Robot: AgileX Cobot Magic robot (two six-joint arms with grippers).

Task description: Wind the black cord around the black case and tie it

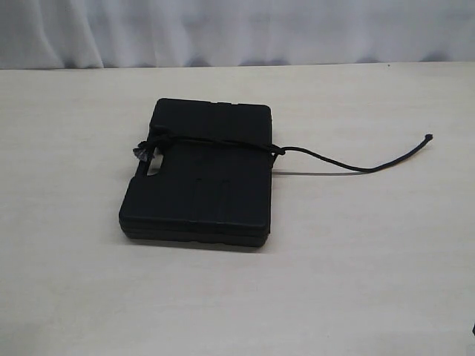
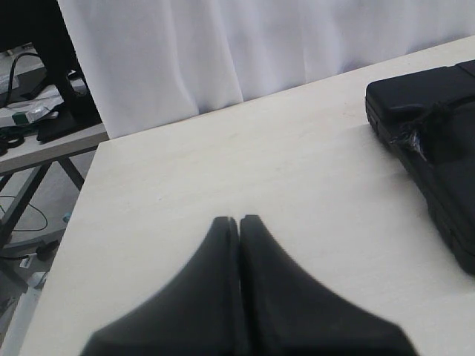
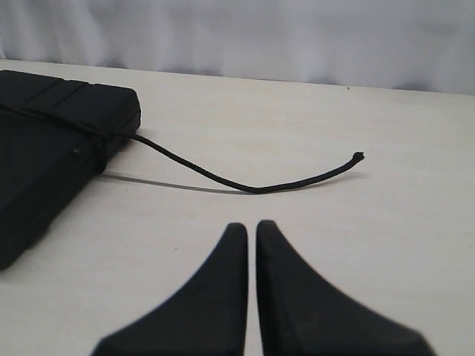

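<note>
Black cord point(image 1: 338, 162) is lying wrapped across the black case point(image 1: 211, 196) and knotted beside its handle cutout, with the loose tail trailing off the case's opposite edge onto the counter point(image 1: 356, 267). I am holding my left tool point(image 2: 239, 220) and right tool point(image 3: 251, 226) pinched closed and empty, both apart from the case.

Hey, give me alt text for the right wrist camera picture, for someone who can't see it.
A black cord is wrapped across a flat black case and its loose tail trails over a pale table. In the foreground the right gripper is shut, holding nothing, apart from the cord. A white curtain hangs behind.
</note>
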